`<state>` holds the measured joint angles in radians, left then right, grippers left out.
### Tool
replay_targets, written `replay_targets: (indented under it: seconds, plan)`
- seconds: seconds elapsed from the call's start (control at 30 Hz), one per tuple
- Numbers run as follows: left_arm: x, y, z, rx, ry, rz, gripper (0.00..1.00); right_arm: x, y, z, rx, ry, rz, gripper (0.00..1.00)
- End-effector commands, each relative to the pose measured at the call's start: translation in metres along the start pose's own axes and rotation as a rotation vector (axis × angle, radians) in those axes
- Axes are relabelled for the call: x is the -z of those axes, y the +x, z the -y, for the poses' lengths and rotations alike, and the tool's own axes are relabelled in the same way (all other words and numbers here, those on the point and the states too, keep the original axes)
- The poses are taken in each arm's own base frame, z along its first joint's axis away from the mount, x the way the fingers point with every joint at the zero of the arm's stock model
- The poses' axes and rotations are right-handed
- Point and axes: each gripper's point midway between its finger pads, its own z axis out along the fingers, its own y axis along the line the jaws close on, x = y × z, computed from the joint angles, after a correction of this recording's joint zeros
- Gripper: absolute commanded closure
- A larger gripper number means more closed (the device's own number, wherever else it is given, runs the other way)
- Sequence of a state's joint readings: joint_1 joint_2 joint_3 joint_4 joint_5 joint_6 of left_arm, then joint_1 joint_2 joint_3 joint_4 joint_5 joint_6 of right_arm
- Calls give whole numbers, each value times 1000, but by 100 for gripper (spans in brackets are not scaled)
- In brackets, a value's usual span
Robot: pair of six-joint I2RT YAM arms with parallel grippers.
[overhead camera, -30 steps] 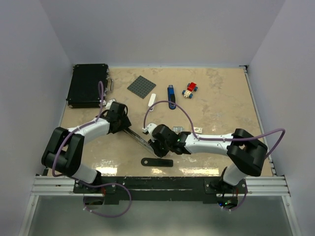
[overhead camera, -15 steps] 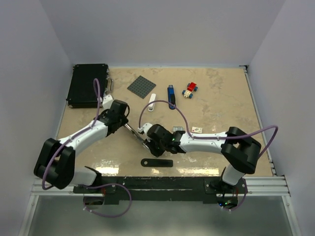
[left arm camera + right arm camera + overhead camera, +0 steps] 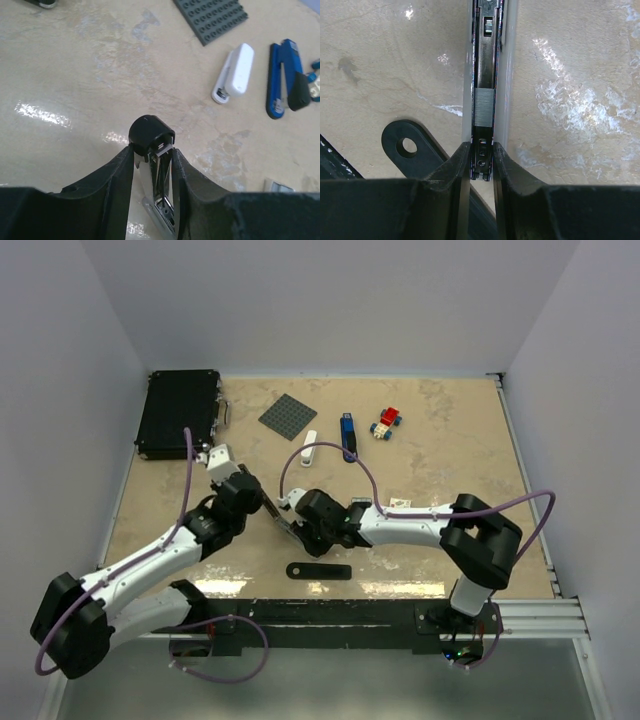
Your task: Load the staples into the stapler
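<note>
**Both hands clamped on the open stapler**

The left hand [image 3: 153, 152] grips the stapler [image 3: 159, 185] at its black-capped end, fingers pressed against both sides of the swung-open top cover. The right hand [image 3: 481, 150] is closed on the rail's end, where a grey strip [image 3: 484, 107] sits in the channel. The stapler is held near the middle of the near edge of the table [image 3: 450, 440], and the staples box [image 3: 403, 503] rests just beyond the right arm

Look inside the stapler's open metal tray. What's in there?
A short grey strip of staples lies in the stapler tray. The fingers of the right gripper cover the tray's sides near its end, and anything under the strip is hidden.
</note>
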<state>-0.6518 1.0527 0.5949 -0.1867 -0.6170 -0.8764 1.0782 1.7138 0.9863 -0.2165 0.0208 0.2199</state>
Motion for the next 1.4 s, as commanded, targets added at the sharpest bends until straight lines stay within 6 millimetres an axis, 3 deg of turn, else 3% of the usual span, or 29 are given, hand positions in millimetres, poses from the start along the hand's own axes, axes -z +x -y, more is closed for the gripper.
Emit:
replay_targets:
  seconds: [0.0,0.17,0.3,0.5,0.77,0.87,0.97,1.07,1.13,1.23,1.37]
  plan:
    - [21,24,27,-48,213,-47,72,-5,-31,2,-31,-27,128,100]
    - [34,27,41,-75,333,-21,69,-5,-31,7,-45,-25,141,100]
    - [39,38,40,-111,375,-24,67,0,-37,11,-43,-22,169,100]
    - [31,49,26,-169,325,-16,60,2,-39,15,-33,-17,181,100]
    - [29,56,31,-172,345,-40,55,11,-38,15,-49,-23,204,100]
    - [31,57,30,-139,338,-48,55,16,-36,15,-55,-26,213,90]
    - [33,56,32,-121,351,-50,55,20,-34,16,-57,-26,220,87]
    - [39,61,43,-190,453,-51,48,24,-41,15,-58,-54,264,87]
    - [45,66,50,-244,533,-50,37,28,-43,14,-59,-68,281,87]
    - [49,62,53,-284,576,-17,29,30,-42,20,-64,-58,280,87]
    - [52,35,48,-223,520,62,26,30,-40,29,-57,-39,269,82]
